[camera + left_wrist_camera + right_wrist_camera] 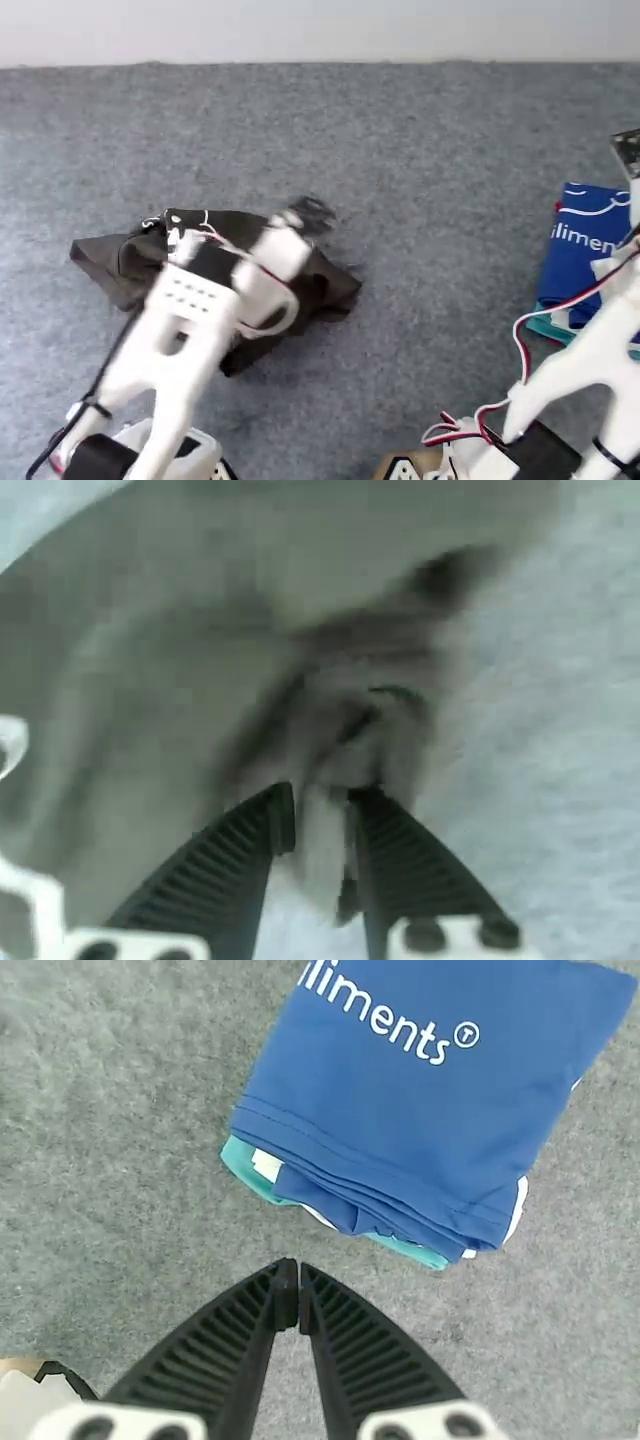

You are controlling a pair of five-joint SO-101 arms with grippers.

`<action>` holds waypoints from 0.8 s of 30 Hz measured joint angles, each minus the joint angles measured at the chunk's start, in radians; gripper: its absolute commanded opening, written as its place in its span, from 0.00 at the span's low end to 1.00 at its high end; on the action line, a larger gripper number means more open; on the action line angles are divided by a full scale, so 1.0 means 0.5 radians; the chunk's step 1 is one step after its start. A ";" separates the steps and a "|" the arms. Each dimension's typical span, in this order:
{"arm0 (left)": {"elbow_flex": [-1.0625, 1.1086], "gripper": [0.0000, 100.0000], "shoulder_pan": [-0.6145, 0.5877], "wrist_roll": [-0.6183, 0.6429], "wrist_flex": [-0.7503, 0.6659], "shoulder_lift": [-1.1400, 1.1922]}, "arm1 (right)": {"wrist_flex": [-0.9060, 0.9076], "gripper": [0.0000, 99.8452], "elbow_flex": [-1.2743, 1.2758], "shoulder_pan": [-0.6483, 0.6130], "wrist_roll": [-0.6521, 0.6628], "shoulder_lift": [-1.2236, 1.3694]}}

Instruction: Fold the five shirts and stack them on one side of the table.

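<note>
Down low, left gripper (322, 808) pinching dark shirt (105, 262), right gripper (298, 1295) clenched empty beside folded blue shirt (430, 1110)

We see soft, even light over the grey table (450, 170), with no glare and no hard shadows. A faint shadow sits under the near edge of the dark shirt (105, 262). In the high view the left arm (190, 305) is smeared. In the left wrist view the cloth is a blurred grey smudge, while the left gripper (320, 815) is clearer. The right wrist view is bright and crisp, with stitching plain on the blue shirt (430, 1120).
</note>
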 measured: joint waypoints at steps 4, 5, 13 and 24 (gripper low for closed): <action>-0.083 0.10 0.393 0.147 -0.031 0.000 | 0.000 0.01 0.000 0.000 0.000 0.000; -0.110 0.10 0.473 0.169 -0.031 0.000 | 0.000 0.01 0.000 0.000 0.000 0.000; -0.381 0.10 0.353 0.181 0.350 0.000 | 0.000 0.01 0.000 0.000 0.000 0.000; -0.215 0.10 -0.356 -0.126 0.276 0.000 | 0.000 0.01 0.000 0.000 0.000 0.000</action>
